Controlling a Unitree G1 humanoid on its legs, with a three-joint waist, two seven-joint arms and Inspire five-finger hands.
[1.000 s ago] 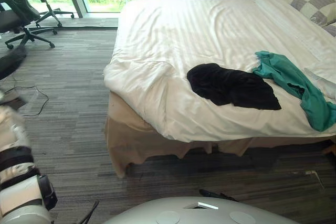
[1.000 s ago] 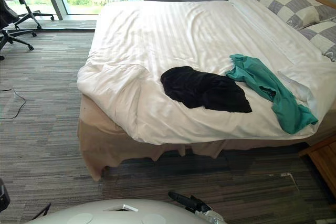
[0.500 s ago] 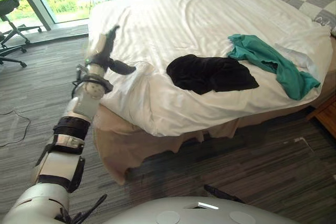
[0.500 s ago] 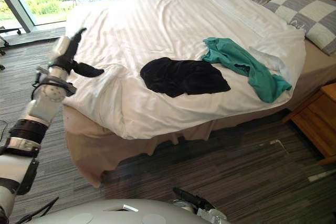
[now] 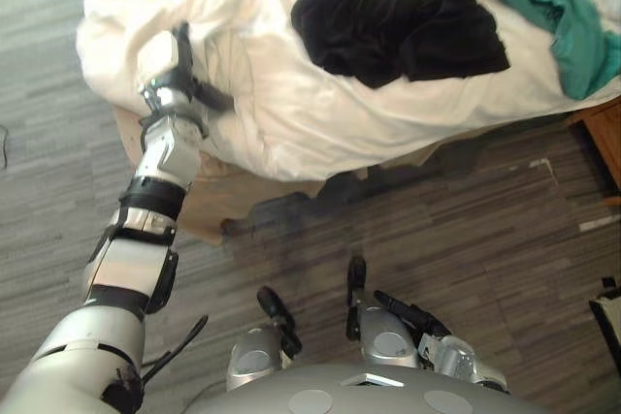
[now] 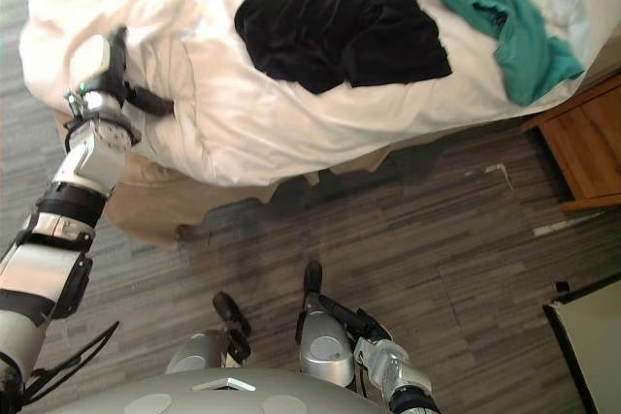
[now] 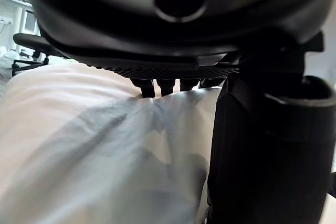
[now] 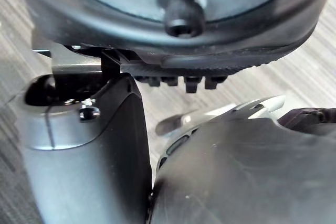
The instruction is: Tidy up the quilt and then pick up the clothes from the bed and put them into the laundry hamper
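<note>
The humanoid's left robot hand (image 5: 167,60) lies on the white quilt (image 5: 291,113) at the near corner of the bed (image 5: 199,206), fingers straight and thumb spread wide, gripping nothing. The quilt is rumpled around the hand and hangs over the bed's edge. A black garment (image 5: 388,26) lies in a heap on the quilt, well apart from the hand, with a teal garment (image 5: 553,2) just beside it. The right robot hand (image 6: 342,317) hangs low over the wood-patterned floor (image 5: 466,220), fingers loosely extended and empty. A wooden nightstand (image 6: 582,157) stands by the bed
</note>
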